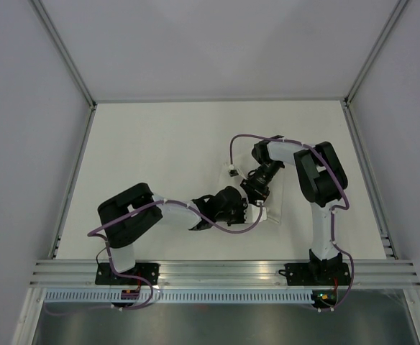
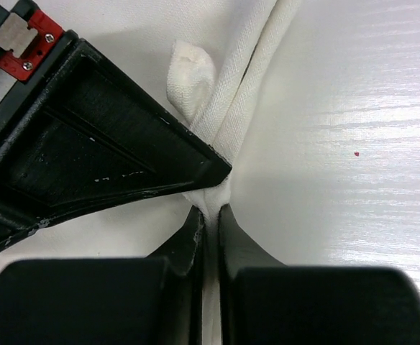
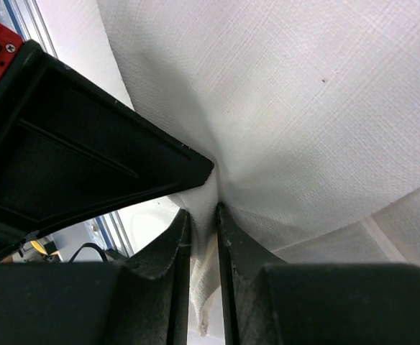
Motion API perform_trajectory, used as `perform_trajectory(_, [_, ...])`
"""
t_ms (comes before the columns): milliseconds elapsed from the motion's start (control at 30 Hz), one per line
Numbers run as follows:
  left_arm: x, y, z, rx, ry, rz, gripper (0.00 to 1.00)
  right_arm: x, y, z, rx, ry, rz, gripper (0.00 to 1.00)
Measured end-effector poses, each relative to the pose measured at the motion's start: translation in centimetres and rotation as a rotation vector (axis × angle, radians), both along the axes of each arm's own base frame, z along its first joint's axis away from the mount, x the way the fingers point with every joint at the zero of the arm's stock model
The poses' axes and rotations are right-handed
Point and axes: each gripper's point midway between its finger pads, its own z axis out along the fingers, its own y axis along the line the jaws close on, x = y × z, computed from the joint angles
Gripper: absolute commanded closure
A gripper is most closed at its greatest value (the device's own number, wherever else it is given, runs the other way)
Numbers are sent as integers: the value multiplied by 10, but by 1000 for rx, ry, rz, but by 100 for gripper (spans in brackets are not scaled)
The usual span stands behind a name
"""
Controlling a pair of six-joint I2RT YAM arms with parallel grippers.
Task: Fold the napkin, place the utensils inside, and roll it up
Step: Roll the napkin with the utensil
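Note:
The white napkin (image 1: 276, 203) lies right of the table's middle, partly under both grippers. My left gripper (image 1: 250, 211) is shut on a bunched fold of the napkin (image 2: 231, 79); in the left wrist view the cloth runs up between its fingertips (image 2: 210, 210). My right gripper (image 1: 257, 192) is shut on the napkin (image 3: 303, 108) too, with a cloth end hanging down between its fingertips (image 3: 201, 210). The two grippers meet tip to tip; each shows in the other's wrist view as a black wedge, the right gripper (image 2: 109, 151) and the left gripper (image 3: 88, 151). The dark teal utensil is out of view.
The white table (image 1: 160, 158) is bounded by white walls and metal frame posts at the sides. An aluminium rail (image 1: 217, 272) runs along the near edge by the arm bases. A purple cable (image 1: 242, 138) loops above the right wrist.

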Motion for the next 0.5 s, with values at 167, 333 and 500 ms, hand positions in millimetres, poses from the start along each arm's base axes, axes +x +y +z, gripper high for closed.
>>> perform_trajectory(167, [-1, -3, 0, 14, 70, 11, 98, 1, -2, 3, -15, -18, -22, 59])
perform_trajectory(333, [6, -7, 2, -6, 168, 49, 98, 8, -5, 10, -4, -64, -69, 47])
perform_trajectory(500, [13, 1, 1, -32, 266, 80, 98, 41, -14, 13, 8, -198, -154, 45])
